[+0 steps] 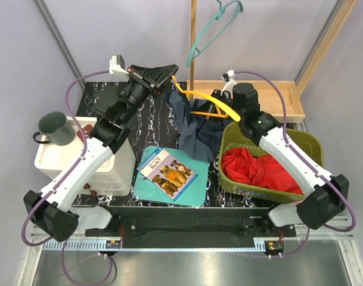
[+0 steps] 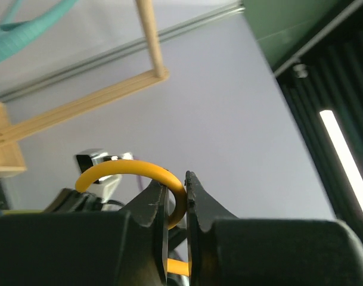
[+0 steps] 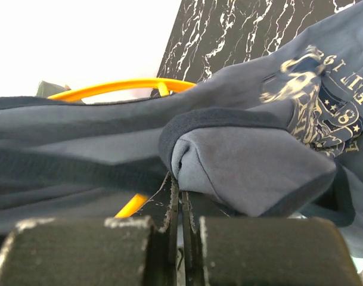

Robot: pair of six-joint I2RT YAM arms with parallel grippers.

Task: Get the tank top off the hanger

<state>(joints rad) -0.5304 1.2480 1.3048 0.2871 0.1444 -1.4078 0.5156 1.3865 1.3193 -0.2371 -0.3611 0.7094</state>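
A yellow hanger (image 1: 196,95) is held up over the back of the black marble table, with a navy tank top (image 1: 196,131) hanging from it down onto the table. My left gripper (image 1: 169,74) is shut on the hanger's curved hook (image 2: 121,167), which passes between the fingertips of that gripper (image 2: 176,182). Close on the hanger's right side, my right gripper (image 1: 220,98) is shut, and at its tips (image 3: 180,179) a fold of the tank top (image 3: 247,167) is pinched. Behind that fabric the hanger's yellow arm (image 3: 118,87) shows.
A teal hanger (image 1: 214,30) hangs from a wooden pole above a wooden rack (image 1: 270,89). An olive basket (image 1: 309,143) with red cloth sits right. A book (image 1: 168,173) lies on a teal mat. A mug (image 1: 56,128) stands on a white box (image 1: 118,167) at left.
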